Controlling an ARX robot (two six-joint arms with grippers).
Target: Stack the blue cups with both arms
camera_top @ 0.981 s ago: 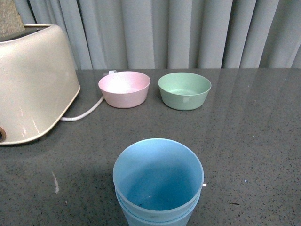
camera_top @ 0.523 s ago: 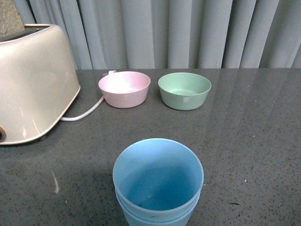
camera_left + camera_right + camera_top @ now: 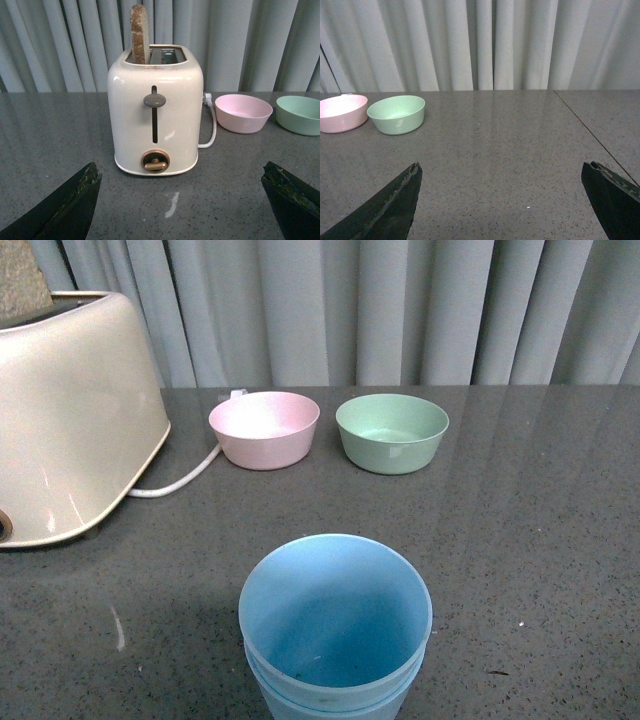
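Two light blue cups (image 3: 335, 625) stand nested, one inside the other, at the near edge of the dark table in the front view; a second rim shows just below the top one. Neither arm appears in the front view. My left gripper (image 3: 180, 175) is open above bare tabletop, facing the toaster, with nothing between its black fingers (image 3: 75, 200). My right gripper (image 3: 500, 175) is open too, over bare table, its fingers (image 3: 395, 200) wide apart and holding nothing. The cups do not show in either wrist view.
A cream toaster (image 3: 70, 420) with a slice of bread (image 3: 140, 35) in it stands at the left, its white cord (image 3: 180, 480) trailing toward a pink bowl (image 3: 264, 428). A green bowl (image 3: 392, 432) sits beside the pink one. Grey curtains hang behind the table.
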